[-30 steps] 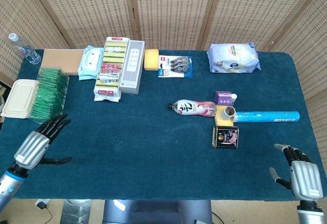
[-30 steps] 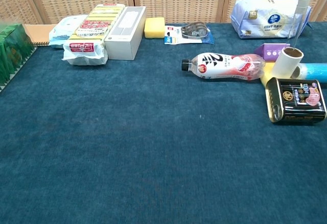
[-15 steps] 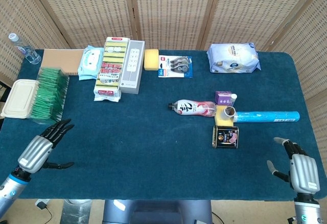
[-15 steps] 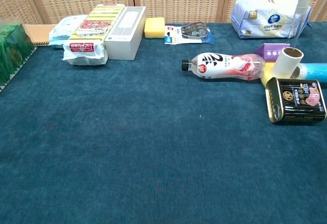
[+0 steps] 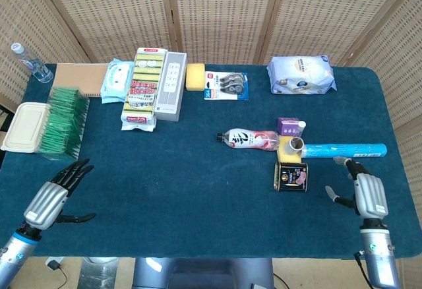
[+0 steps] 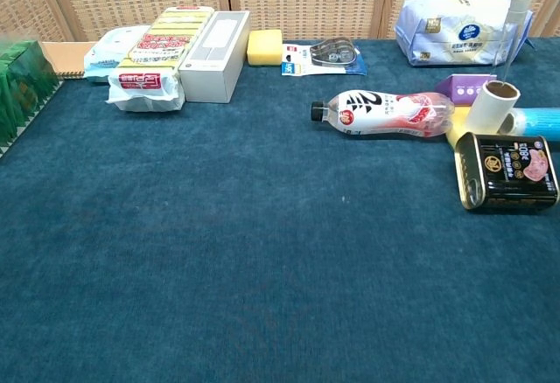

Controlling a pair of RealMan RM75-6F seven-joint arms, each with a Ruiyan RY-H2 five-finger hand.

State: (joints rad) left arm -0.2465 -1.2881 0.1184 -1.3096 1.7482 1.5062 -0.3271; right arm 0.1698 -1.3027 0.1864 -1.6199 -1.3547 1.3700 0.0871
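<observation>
Two hands hang over the near edge of the blue table (image 5: 198,203), both empty with fingers spread apart. The right hand (image 5: 366,193) is nearest the blue roll; the black tin can (image 5: 291,176) lies on its side just in front of the yellow sponge block (image 5: 288,149) and the blue roll (image 5: 339,150). A clean reach would probably come in low from the right, clear of that roll. The left hand (image 5: 51,198) floats near the green packets (image 5: 61,120). Only the head view shows the hands; the chest view shows the can's label (image 6: 512,167) close up.
</observation>
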